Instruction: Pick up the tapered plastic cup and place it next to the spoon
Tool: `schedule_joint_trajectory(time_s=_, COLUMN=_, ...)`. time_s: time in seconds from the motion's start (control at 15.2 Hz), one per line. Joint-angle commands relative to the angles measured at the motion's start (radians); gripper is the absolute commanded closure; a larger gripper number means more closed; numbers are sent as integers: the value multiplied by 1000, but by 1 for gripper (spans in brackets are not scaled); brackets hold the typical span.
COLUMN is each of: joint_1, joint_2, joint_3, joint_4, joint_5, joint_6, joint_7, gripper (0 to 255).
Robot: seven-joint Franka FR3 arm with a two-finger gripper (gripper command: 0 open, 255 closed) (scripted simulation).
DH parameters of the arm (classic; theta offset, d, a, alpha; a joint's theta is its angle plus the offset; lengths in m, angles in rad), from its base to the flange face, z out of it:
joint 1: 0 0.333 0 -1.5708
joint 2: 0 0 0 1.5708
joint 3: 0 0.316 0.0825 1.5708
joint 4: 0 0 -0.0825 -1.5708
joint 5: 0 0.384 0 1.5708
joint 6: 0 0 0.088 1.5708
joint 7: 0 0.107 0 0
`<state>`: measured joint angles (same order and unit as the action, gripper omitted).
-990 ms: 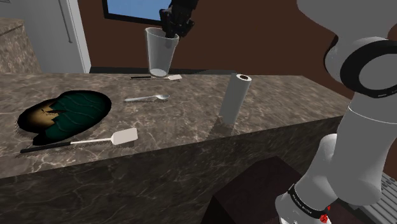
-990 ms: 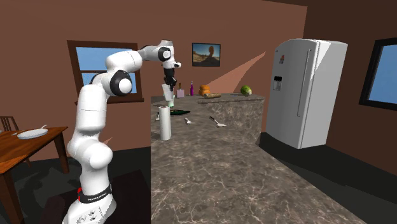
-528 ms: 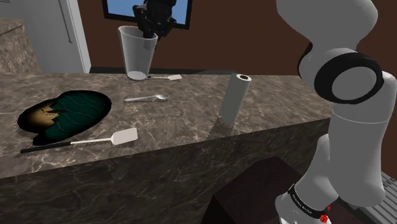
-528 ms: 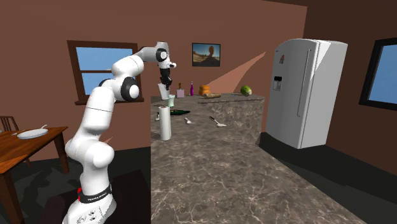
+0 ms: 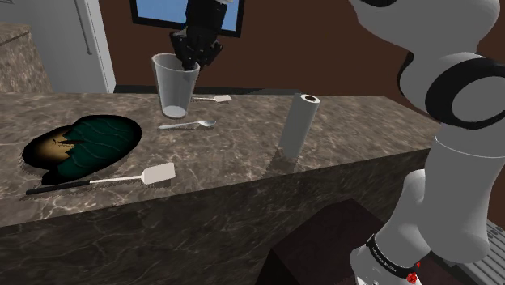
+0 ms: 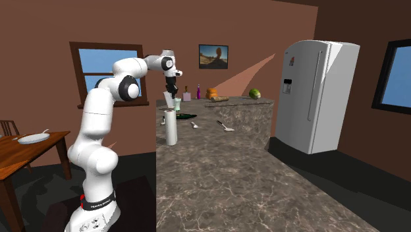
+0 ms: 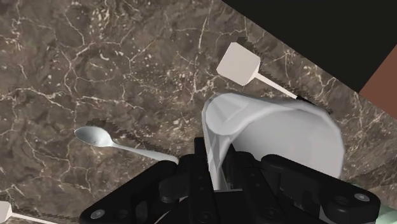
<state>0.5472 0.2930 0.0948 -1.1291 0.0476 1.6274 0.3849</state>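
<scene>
A translucent white tapered cup (image 5: 174,85) stays upright with my black gripper (image 5: 191,58) shut on its rim, one finger inside and one outside. Its base is low over the marbled counter (image 5: 243,150), just behind the silver spoon (image 5: 188,125); whether it touches the counter I cannot tell. In the wrist view the cup (image 7: 273,137) is clasped by the gripper (image 7: 219,172), and the spoon (image 7: 121,145) lies close beside it. In the second exterior view the gripper (image 6: 174,92) holds the cup (image 6: 176,104) over the counter's far end.
A small white spatula (image 5: 215,99) lies behind the cup. A white paper roll (image 5: 298,123) stands to the shoulder view's right. A dark green plate (image 5: 81,144) and a long-handled spatula (image 5: 121,178) lie to the left. A fridge (image 6: 316,92) stands beyond the counter.
The gripper has carried the cup toward the shoulder view's left, then lowered it closer to the spoon. Its grip on the rim has stayed the same.
</scene>
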Motion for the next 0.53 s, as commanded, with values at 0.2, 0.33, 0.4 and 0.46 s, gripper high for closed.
schedule_joint_trajectory(time_s=0.2, joint_1=-4, joint_2=-35, joint_3=-1, joint_4=-123, joint_5=5, joint_6=89, joint_7=-8, gripper=255)
schedule_joint_trajectory(time_s=0.33, joint_1=-5, joint_2=-47, joint_3=-1, joint_4=-167, joint_5=6, joint_6=121, joint_7=-11, gripper=255)
schedule_joint_trajectory(time_s=0.4, joint_1=-6, joint_2=-52, joint_3=-1, joint_4=-188, joint_5=7, joint_6=137, joint_7=-12, gripper=255)
schedule_joint_trajectory(time_s=0.46, joint_1=-6, joint_2=-56, joint_3=-1, joint_4=-208, joint_5=8, joint_6=152, joint_7=-13, gripper=255)
